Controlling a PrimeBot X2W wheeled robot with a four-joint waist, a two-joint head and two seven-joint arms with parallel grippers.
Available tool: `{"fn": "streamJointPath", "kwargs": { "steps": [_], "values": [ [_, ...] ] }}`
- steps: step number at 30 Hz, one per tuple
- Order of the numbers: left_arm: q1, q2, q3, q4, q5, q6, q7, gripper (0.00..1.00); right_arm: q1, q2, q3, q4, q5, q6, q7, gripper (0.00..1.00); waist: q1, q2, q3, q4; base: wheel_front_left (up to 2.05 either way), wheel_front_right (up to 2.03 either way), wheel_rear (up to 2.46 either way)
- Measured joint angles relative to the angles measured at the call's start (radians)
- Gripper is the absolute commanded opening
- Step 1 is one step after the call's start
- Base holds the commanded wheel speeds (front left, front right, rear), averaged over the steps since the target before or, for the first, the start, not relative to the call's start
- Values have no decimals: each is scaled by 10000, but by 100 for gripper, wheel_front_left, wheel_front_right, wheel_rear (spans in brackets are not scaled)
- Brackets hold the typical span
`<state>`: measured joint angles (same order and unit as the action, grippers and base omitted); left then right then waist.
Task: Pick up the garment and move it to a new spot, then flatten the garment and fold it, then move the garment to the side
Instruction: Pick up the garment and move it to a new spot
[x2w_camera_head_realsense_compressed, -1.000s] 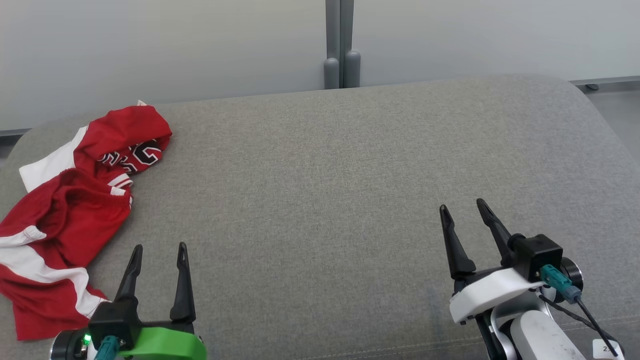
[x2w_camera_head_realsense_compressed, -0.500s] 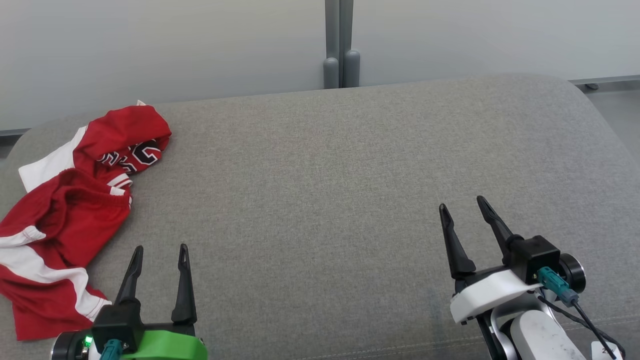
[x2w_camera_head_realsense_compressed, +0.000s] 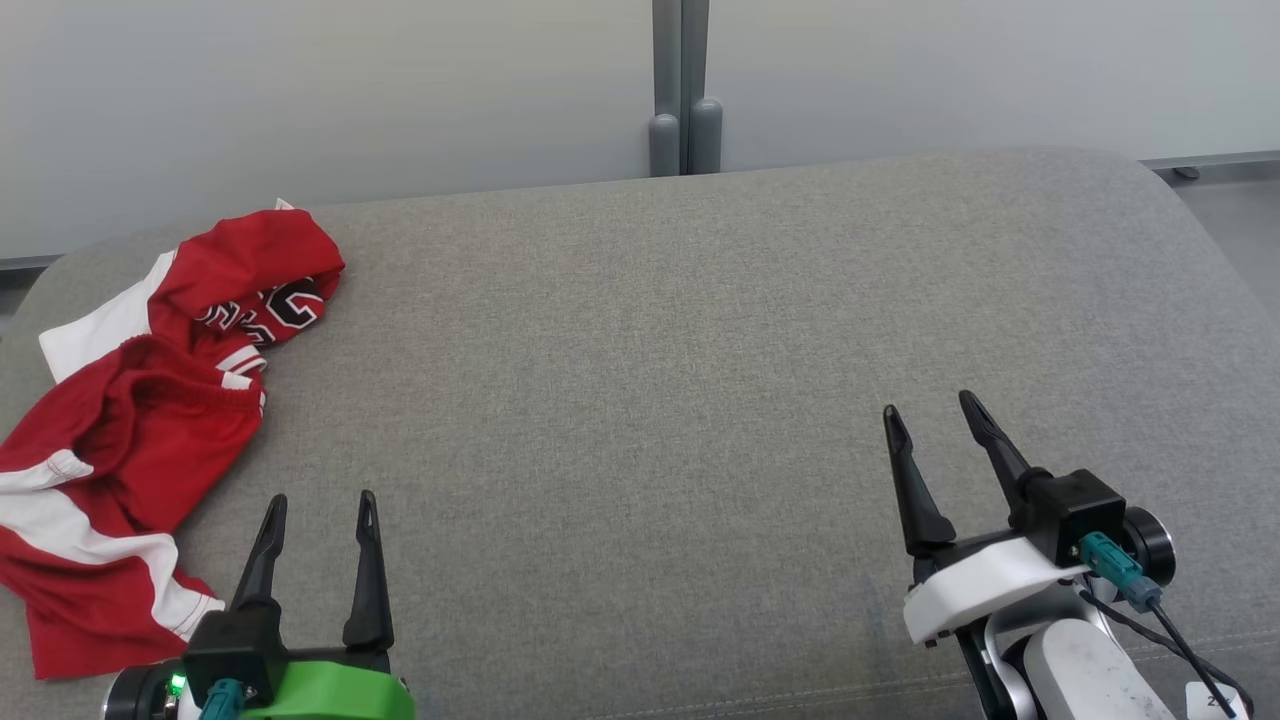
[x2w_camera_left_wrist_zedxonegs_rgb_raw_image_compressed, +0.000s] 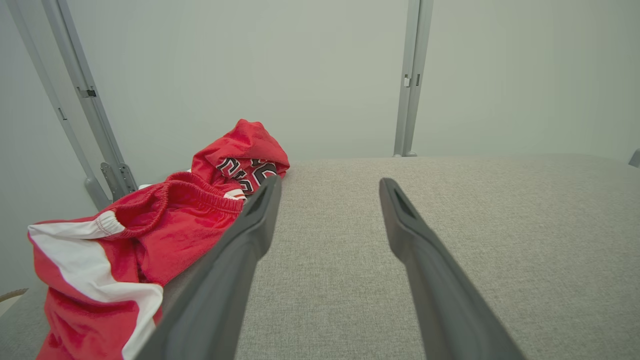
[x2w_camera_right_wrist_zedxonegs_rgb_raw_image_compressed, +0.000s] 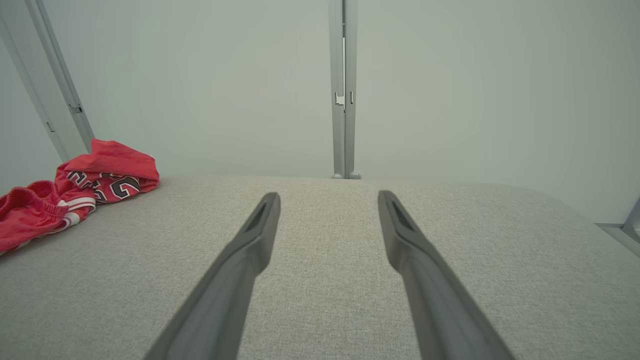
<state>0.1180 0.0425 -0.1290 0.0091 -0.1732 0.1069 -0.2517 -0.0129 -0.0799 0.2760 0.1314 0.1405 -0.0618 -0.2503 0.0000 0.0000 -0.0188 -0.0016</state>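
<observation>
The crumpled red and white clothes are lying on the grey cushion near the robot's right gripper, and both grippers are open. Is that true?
Not quite. In the head view the red and white clothes lie beside the left gripper, far from the right gripper. The grey cushion and open grippers are correct.

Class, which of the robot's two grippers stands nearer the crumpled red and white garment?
The left gripper, on its green mount, beside the red and white garment; the white-mounted right gripper stands far off.

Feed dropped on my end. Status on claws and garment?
Left claw open, empty, just right of garment. Right claw open, empty, over cushion. Garment crumpled at cushion's left end, untouched. No obstruction seen.
</observation>
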Motion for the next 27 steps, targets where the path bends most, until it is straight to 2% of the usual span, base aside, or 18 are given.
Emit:
{"fn": "streamJointPath", "kwargs": {
  "steps": [15,27],
  "values": [
    [-3,0,-92,94,0,-10,0,100,4,27,-205,2,0,44,0,100,0,0,-21,118,0,0,0],
    [-53,0,-50,105,-58,-10,0,100,12,35,-211,-10,0,188,0,100,0,0,-18,958,0,0,0]
  ]
}}
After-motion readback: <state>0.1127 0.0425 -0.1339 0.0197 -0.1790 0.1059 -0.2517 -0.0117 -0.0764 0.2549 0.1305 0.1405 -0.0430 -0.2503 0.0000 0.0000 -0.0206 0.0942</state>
